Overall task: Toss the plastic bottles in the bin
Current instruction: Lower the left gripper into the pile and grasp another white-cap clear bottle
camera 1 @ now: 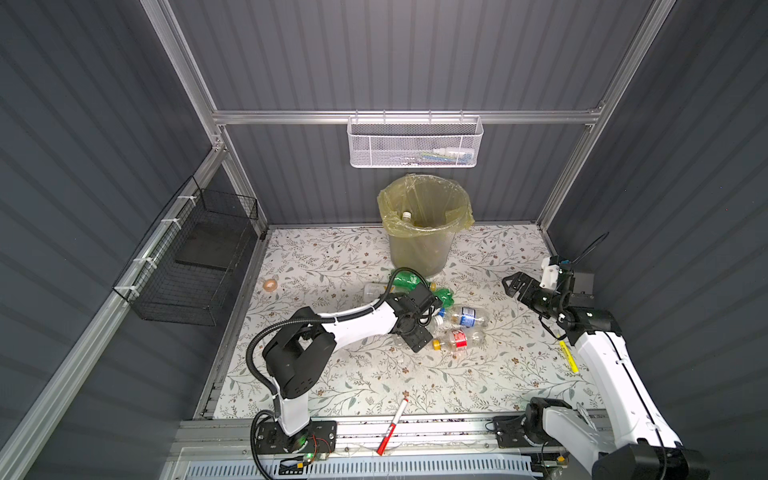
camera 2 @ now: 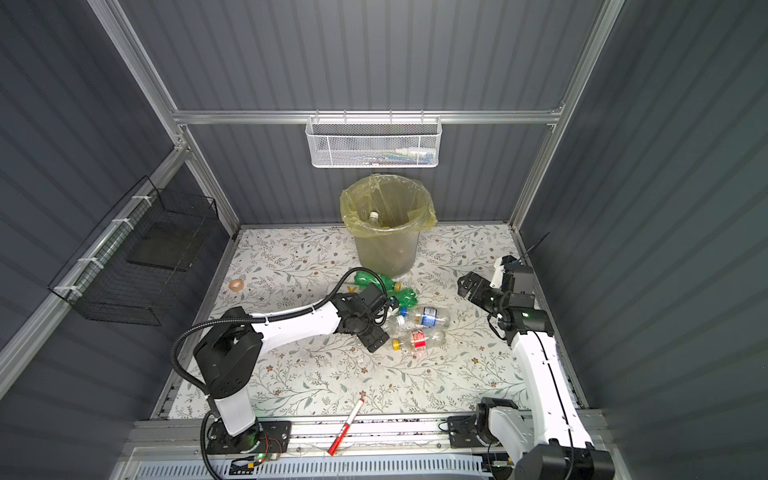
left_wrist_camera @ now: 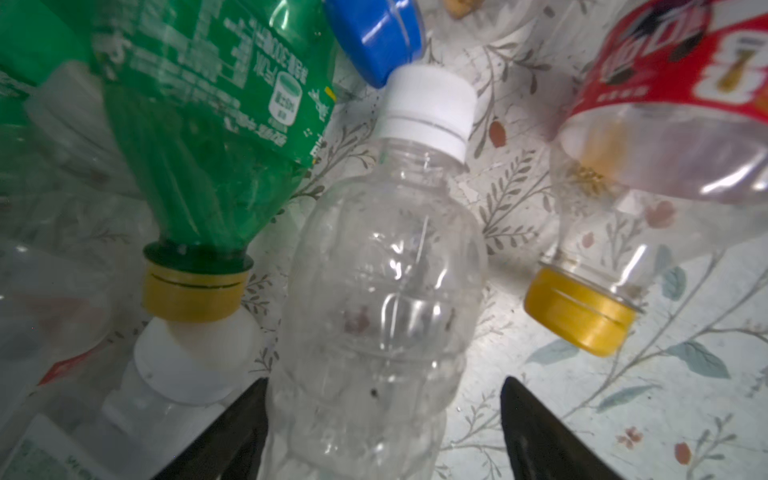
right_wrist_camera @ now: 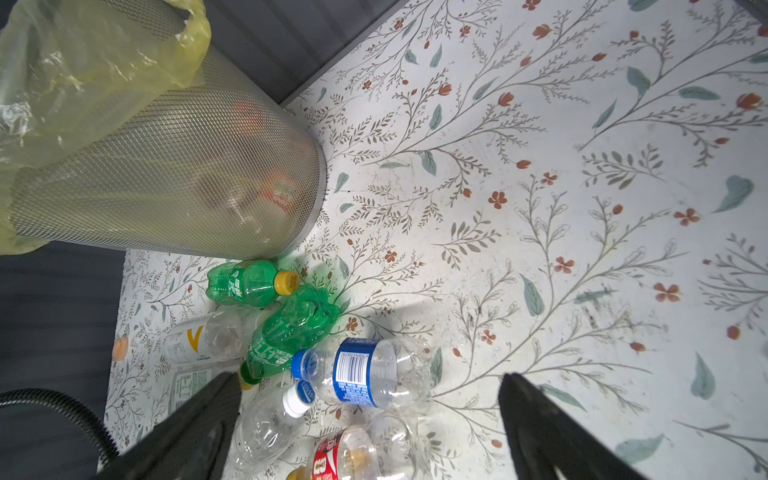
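bin (camera 1: pixel 419 253), round grey mesh with a translucent yellow bag liner, stands at the far edge of the floral table (camera 1: pixel 374 374). one white-capped bottle (camera 1: pixel 406 215) lies inside, and more shapes show through the mesh. left gripper (left_wrist_camera: pixel 383 379) straddles a clear plastic bottle (left_wrist_camera: pixel 382 270) with a white cap: jaws apart, one finger touching, nothing gripped. right gripper (right_wrist_camera: pixel 369 376) hangs wide open and empty. judgement: partly done. at least six bottles remain clustered before the bin, including two green plastic bottles (right_wrist_camera: pixel 245 282).

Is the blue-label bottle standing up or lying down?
Lying down. The blue-label bottle rests on its side on the floral table.
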Tool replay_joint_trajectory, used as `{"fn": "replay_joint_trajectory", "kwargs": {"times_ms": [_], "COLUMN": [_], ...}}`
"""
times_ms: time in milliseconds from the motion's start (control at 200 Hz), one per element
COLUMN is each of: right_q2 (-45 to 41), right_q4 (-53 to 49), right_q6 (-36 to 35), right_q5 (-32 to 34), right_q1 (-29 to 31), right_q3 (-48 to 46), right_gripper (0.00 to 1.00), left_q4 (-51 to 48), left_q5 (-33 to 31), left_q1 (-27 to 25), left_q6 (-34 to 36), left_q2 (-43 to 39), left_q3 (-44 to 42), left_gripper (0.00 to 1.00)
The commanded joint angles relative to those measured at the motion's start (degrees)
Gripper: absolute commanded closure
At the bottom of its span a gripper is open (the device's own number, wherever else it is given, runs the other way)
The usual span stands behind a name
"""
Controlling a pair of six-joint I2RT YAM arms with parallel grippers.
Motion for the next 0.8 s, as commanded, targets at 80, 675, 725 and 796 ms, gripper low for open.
{"fn": "replay_joint_trajectory", "kwargs": {"times_ms": [80,675,725,796], "right_q2": [-0.3,0.2,0.7,1.2], "right_q4": [1.6,0.5,0.1,-0.3], "right_q6": [-0.6,-1.2,-1.2,-1.0], "right_q5": [-0.2,-2.0,-2.2,-2.3], "right_q1": [-0.4,-0.8,-0.8,-0.8], "right_q3": [-1.6,-3.2,-3.2,-3.3], "right_gripper": [0.01,0.01,0.01,0.01], "left_q4": [-0.7,1.1,3.2,7.2], "left_q5": [-1.9,0.2,2.5,5.7], "left_q1": [0.2,2.4,5.2,10.1], "left_q6": [-0.1,-13.5,-17.4,-23.5], "left_q2": [2.0,-18.6,-22.7,-29.3], "left_q3": [2.3,-4.6,-7.8,-13.7], "left_gripper": [0.25,0.44,0.44,0.43]}}
